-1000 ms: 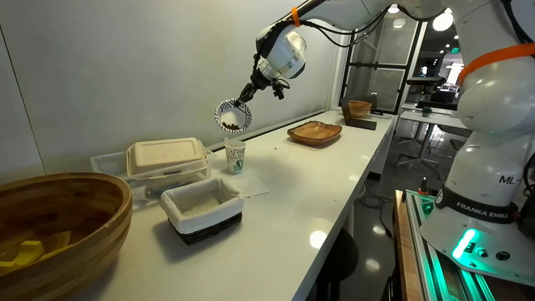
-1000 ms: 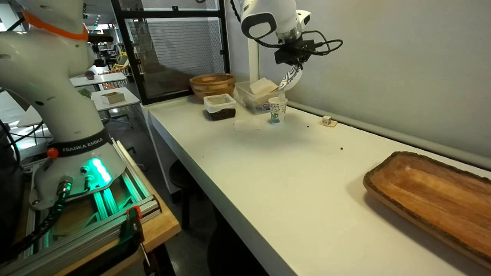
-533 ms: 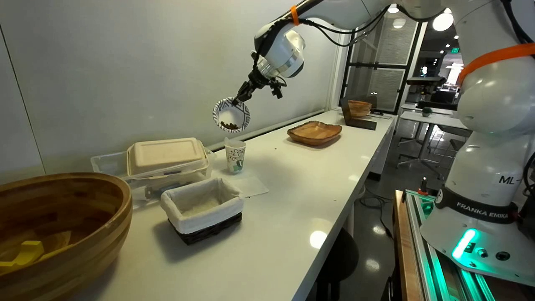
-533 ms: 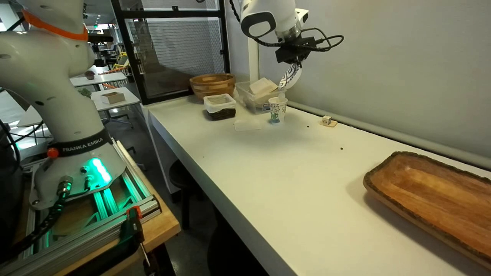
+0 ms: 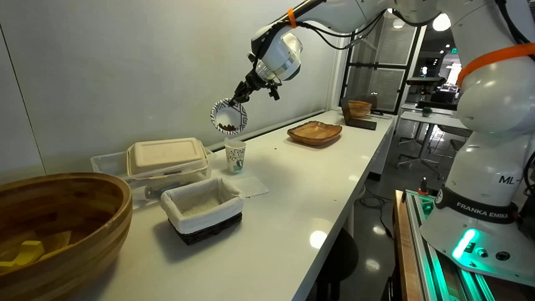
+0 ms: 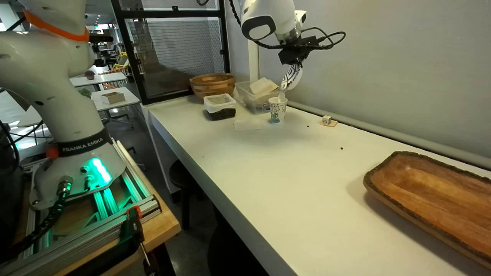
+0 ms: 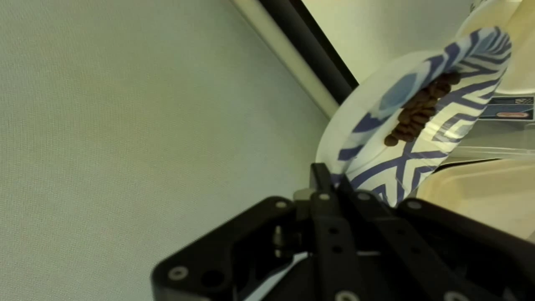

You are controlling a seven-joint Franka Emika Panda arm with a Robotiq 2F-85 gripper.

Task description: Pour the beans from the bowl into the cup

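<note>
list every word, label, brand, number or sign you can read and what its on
"FRANKA EMIKA": black band around the robot base, both exterior views
"ML-": same base, above that band; may continue out of sight
Label on the clear tub: too blurred to read
Green sign in the background: too small to read
Cup: markings too small to tell if any are letters

- An office — or a lab, given the arm
- laptop on the bench
- glazed partition
- white tables behind
- round lamp — lit
</note>
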